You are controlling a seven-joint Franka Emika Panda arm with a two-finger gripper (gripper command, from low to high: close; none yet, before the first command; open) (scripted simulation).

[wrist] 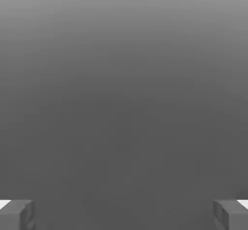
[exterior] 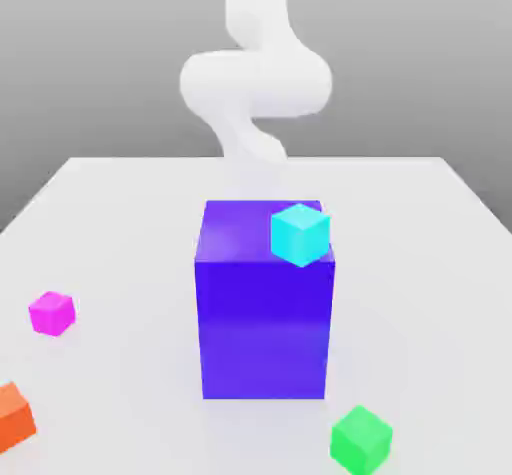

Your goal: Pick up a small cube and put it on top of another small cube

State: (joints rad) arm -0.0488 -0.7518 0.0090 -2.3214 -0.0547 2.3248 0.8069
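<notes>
Reaching for the small cube (exterior: pixel 52 313) comes first: it sits on the table (exterior: pixel 120 223) at nine o'clock from the large blue-purple block (exterior: pixel 263 308). The gripper (wrist: pixel 124 214) is spread wide, holding nothing; descend squarely, centred over it.

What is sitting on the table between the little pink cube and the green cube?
In the exterior view, the large blue-purple block stands between the pink cube and the green cube, with a cyan cube on top.
</notes>
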